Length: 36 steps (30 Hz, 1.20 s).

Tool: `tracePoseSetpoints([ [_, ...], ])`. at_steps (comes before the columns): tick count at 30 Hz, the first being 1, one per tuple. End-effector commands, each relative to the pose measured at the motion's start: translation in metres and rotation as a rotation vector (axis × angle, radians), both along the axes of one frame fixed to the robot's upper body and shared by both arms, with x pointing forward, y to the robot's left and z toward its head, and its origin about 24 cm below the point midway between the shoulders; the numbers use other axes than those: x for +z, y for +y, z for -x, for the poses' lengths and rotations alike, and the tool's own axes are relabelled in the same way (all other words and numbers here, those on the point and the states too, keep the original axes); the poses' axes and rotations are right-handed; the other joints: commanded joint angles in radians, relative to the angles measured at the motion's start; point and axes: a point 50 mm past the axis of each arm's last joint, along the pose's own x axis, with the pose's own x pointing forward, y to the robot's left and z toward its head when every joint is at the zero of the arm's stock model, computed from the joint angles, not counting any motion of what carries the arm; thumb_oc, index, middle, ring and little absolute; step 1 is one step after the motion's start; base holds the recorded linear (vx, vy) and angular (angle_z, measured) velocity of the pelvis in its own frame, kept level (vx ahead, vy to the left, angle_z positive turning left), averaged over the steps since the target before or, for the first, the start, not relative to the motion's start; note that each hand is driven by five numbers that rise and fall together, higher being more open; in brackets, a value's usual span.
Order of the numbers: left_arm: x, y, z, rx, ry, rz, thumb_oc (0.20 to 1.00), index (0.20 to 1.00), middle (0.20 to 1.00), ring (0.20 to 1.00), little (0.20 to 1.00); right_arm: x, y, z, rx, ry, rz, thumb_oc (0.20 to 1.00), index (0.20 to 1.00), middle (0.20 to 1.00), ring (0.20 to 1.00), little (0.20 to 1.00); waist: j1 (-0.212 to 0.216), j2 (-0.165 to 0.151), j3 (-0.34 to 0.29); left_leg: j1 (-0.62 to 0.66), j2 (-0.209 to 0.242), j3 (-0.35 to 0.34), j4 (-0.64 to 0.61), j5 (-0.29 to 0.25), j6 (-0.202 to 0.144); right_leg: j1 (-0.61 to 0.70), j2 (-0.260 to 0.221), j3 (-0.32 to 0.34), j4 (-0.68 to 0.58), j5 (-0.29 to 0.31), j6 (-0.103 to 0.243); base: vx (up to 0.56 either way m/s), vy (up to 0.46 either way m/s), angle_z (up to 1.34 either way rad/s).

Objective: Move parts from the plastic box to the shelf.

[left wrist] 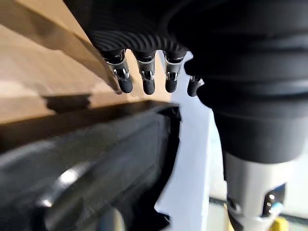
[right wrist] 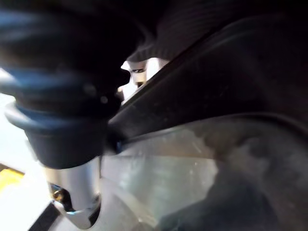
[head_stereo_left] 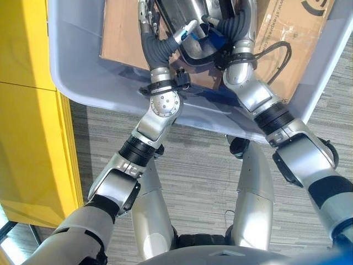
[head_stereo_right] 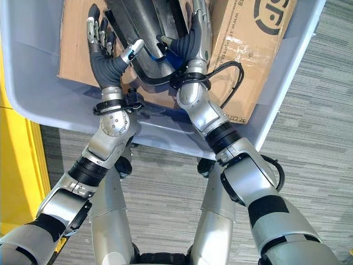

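Inside the plastic box [head_stereo_right: 33, 49], the dark part [head_stereo_right: 144, 25] lies between the open left robot hand [head_stereo_right: 99, 34] and the right robot hand [head_stereo_right: 199, 25], whose grip I cannot tell.

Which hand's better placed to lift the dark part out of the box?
Neither alone, probably. The left hand lies open beside the dark part; the right hand is against its other side, its grip one I cannot tell. They flank it in the plastic box, suggesting a two-handed lift.

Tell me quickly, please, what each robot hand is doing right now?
Left robot hand: open, fingers straight beside the dark part.
Right robot hand: cannot be told.
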Motion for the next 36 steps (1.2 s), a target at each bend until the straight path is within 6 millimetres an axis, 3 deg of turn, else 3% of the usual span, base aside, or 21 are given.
tracePoseSetpoints([
  [1, 0.004, 0.011, 0.004, 0.068, -0.006, 0.145, 1.0, 1.0, 1.0, 1.0, 1.0, -0.04, -0.028, -0.016, -0.103, 0.199, 0.074, 1.0, 1.0, 1.0, 1.0, 1.0, 0.027, 0.026, -0.043, -0.013, 0.036, -0.057, 0.013, -0.051, -0.192, -0.025, 0.008, 0.076, -0.006, 0.001, 0.176, 0.0, 0.0, 0.0],
  [6, -0.008, 0.015, -0.004, 0.063, 0.068, 0.136, 1.0, 1.0, 1.0, 1.0, 1.0, -0.04, -0.021, -0.017, -0.058, 0.23, 0.109, 1.0, 1.0, 1.0, 1.0, 1.0, 0.036, 0.02, -0.043, -0.012, 0.045, -0.06, 0.003, -0.042, -0.197, -0.018, 0.0, 0.059, -0.009, 0.007, 0.178, 0.0, -0.056, 0.0],
  [11, -0.018, 0.013, -0.006, -0.002, 0.115, 0.101, 1.0, 1.0, 1.0, 1.0, 1.0, -0.051, -0.015, -0.019, 0.067, 0.35, 0.071, 1.0, 1.0, 1.0, 1.0, 1.0, 0.04, 0.016, -0.043, -0.005, 0.044, -0.063, -0.001, -0.04, -0.198, -0.009, 0.001, 0.052, -0.009, 0.007, 0.177, 0.0, -0.018, 0.01],
  [12, -0.025, 0.01, -0.008, -0.032, 0.168, 0.112, 0.58, 0.58, 0.58, 0.58, 0.58, -0.06, -0.009, -0.019, 0.115, 0.413, 0.036, 0.42, 0.42, 0.42, 0.42, 0.42, 0.041, 0.015, -0.043, 0.0, 0.045, -0.062, 0.001, -0.041, -0.197, -0.004, 0.0, 0.051, -0.003, 0.003, 0.176, 0.0, 0.0, 0.0],
  [13, -0.027, 0.009, -0.009, -0.041, 0.182, 0.107, 0.533, 0.533, 0.533, 0.533, 0.533, -0.063, -0.006, -0.018, 0.136, 0.424, 0.024, 0.2, 0.2, 0.2, 0.2, 0.2, 0.04, 0.014, -0.043, 0.003, 0.045, -0.062, 0.001, -0.041, -0.197, -0.002, 0.001, 0.053, -0.002, 0.002, 0.175, 0.0, 0.0, 0.0],
  [14, -0.027, 0.009, -0.009, -0.043, 0.185, 0.103, 0.514, 0.514, 0.514, 0.514, 0.514, -0.063, -0.005, -0.018, 0.142, 0.428, 0.024, 0.2, 0.2, 0.2, 0.2, 0.2, 0.04, 0.013, -0.043, 0.004, 0.046, -0.063, 0.002, -0.042, -0.197, -0.002, 0.002, 0.054, -0.002, 0.002, 0.175, 0.0, 0.0, 0.0],
  [16, -0.031, 0.004, -0.012, -0.071, 0.219, 0.048, 0.366, 0.366, 0.366, 0.366, 0.366, -0.067, 0.0, -0.018, 0.177, 0.457, 0.028, 0.2, 0.2, 0.2, 0.2, 0.2, 0.039, 0.008, -0.043, 0.01, 0.05, -0.061, 0.002, -0.041, -0.196, 0.006, 0.003, 0.052, -0.003, 0.004, 0.174, 0.0, 0.0, 0.0],
  [17, -0.031, 0.001, -0.013, -0.091, 0.235, 0.005, 0.209, 0.209, 0.209, 0.209, 0.209, -0.069, 0.002, -0.018, 0.192, 0.48, 0.041, 0.2, 0.2, 0.2, 0.2, 0.2, 0.039, 0.007, -0.043, 0.016, 0.05, -0.06, -0.001, -0.041, -0.195, 0.011, 0.005, 0.052, -0.008, 0.006, 0.175, 0.0, 0.0, 0.0],
  [25, -0.031, -0.023, -0.021, -0.209, 0.327, -0.242, 0.2, 0.2, 0.2, 0.2, 0.2, -0.077, 0.007, -0.021, 0.225, 0.566, 0.08, 0.2, 0.2, 0.2, 0.2, 0.2, 0.024, 0.01, -0.043, 0.049, 0.05, -0.041, -0.013, -0.033, -0.189, 0.032, 0.016, 0.065, -0.021, 0.014, 0.169, -0.01, 0.02, -0.02],
  [29, -0.039, -0.034, -0.024, -0.32, 0.435, -0.155, 0.2, 0.2, 0.2, 0.2, 0.2, -0.076, 0.008, -0.022, 0.205, 0.55, 0.126, 0.2, 0.2, 0.2, 0.2, 0.2, 0.016, 0.018, -0.043, 0.065, 0.047, -0.034, -0.014, -0.031, -0.183, 0.038, 0.021, 0.081, -0.018, 0.012, 0.165, -0.01, 0.066, -0.07],
  [36, -0.041, -0.04, -0.03, -0.349, 0.461, -0.107, 0.2, 0.2, 0.2, 0.2, 0.2, -0.068, 0.017, -0.022, 0.223, 0.556, 0.158, 0.2, 0.2, 0.2, 0.2, 0.2, 0.002, 0.019, -0.043, 0.1, 0.048, -0.011, -0.031, -0.024, -0.184, 0.063, 0.034, 0.093, -0.054, 0.021, 0.161, -0.02, 0.031, -0.1],
])
